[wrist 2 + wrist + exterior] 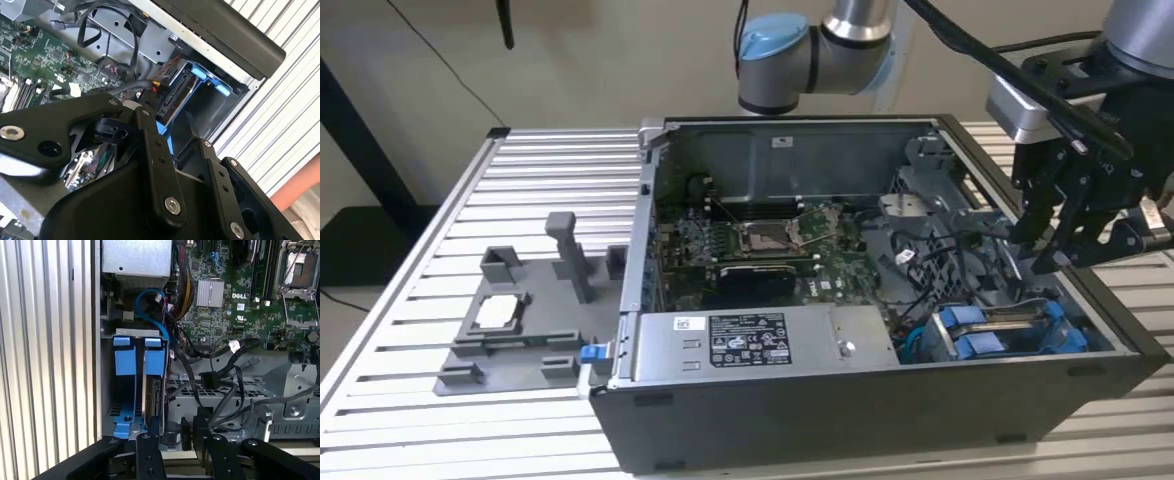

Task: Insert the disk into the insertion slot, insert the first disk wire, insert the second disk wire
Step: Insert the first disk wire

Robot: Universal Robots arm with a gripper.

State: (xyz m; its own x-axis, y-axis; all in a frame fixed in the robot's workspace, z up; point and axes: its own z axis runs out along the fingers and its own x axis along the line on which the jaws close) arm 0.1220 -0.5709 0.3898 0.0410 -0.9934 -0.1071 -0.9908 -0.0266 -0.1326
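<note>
Your end effector (176,426) hangs open at the near end of the disk (151,395) — already seated on edge in the insertion slot (131,332), long axis running straight away from you — with a loose black connector (207,379) just beside, toward the motherboard (240,300).

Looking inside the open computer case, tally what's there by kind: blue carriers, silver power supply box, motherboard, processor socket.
Blue carriers: 2
Silver power supply box: 1
Motherboard: 1
Processor socket: 1
Total: 5
</note>
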